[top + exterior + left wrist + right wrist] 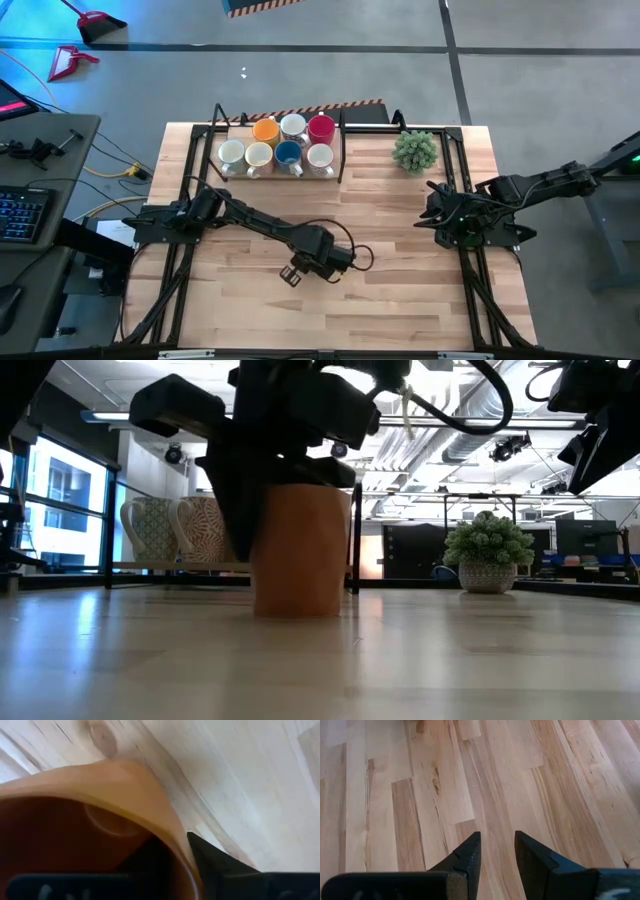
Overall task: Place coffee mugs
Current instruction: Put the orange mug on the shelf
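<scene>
1. Gripping the rim of a round orange ceramic mug (300, 550), the left gripper (312, 262) has one finger inside the wall and one outside; the mug stands upright on the pale wooden table (400, 280), mid-table.
2. Seven other mugs (275, 143) sit clustered in a black wire rack (343, 150) at the far edge.
3. The right gripper (497, 851) hovers near the right edge, fingers slightly apart, empty.
4. A small green potted plant (415, 151) stands beside the rack.
</scene>
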You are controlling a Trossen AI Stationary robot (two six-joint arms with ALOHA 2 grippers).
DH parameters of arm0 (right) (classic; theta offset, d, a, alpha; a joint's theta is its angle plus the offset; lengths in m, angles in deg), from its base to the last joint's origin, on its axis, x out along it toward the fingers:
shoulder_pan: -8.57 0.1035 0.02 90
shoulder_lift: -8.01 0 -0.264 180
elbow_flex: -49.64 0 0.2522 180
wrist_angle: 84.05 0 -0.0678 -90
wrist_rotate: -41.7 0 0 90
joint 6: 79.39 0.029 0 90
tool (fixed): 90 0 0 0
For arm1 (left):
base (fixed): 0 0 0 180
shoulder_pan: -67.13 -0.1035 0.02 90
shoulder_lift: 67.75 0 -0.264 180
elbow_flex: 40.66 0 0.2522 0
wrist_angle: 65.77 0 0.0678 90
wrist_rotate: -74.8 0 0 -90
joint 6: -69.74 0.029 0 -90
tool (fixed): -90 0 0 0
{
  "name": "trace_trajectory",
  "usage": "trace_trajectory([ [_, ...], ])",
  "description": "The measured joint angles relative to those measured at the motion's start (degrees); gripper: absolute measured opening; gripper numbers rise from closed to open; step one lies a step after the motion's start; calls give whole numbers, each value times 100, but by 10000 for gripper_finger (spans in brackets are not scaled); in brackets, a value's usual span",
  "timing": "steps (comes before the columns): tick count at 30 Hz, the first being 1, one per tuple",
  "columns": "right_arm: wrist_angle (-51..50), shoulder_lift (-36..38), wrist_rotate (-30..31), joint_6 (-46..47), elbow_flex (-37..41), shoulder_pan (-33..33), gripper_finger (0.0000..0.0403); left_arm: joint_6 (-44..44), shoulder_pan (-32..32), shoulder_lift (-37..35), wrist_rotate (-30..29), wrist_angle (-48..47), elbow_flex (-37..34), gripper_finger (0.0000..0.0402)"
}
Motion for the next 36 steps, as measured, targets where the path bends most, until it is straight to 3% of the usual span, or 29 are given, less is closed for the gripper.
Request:
trace_trajectory([
  [7, 2, 0, 0, -6, 0, 0, 99, -571, -38, -62, 5, -46, 15, 117],
  [12, 1, -2, 0, -9, 0, -1, 99, -826, -76, -57, 7, -166, 395, 138],
  [25, 2, -2, 0, -4, 0, 0, 99, -1356, -12, -55, 23, -790, 1634, 145],
  [29, 2, -2, -2, -2, 0, 1, 99, -2269, 77, -60, 225, -644, 1785, 145],
  [36, 81, -2, -57, -15, 0, 0, 99, -4729, 113, -57, 309, -589, 1794, 145],
])
